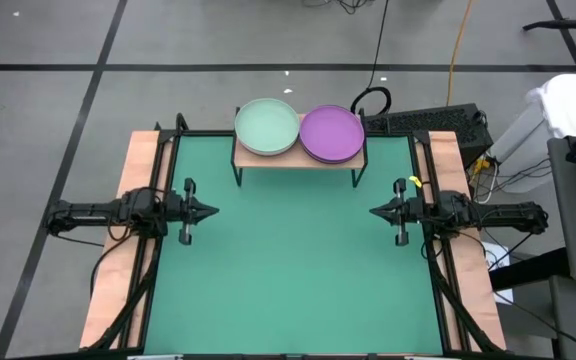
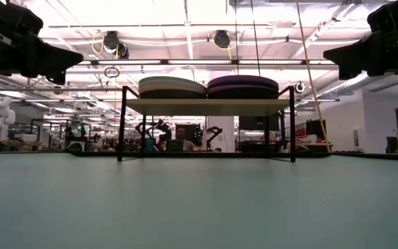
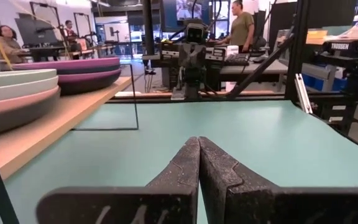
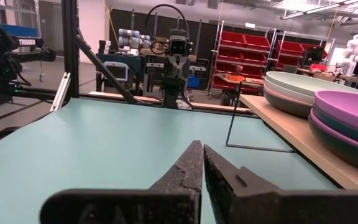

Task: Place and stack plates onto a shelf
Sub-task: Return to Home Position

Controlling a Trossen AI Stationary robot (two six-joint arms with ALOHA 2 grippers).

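The plates stand in two stacks side by side on the shelf (image 1: 298,160), a light-wood board on thin black legs at the table's far edge. The left stack (image 1: 267,127) has a mint green plate on top, with pale, pink and dark plates under it (image 3: 17,93). The right stack (image 1: 331,133) has a purple plate on top, with dark and purple ones below (image 4: 347,118). My left gripper (image 1: 214,211) is shut and level at the table's left side, above the mat and pointing toward the middle. My right gripper (image 1: 374,211) is shut and level at the right side, facing it.
The green mat (image 1: 298,280) lies bare between the two grippers and in front of the shelf. Light-wood side strips (image 1: 128,230) run along both table sides. Beyond the table are cables, a keyboard (image 1: 428,122) and, in the room, people at workbenches.
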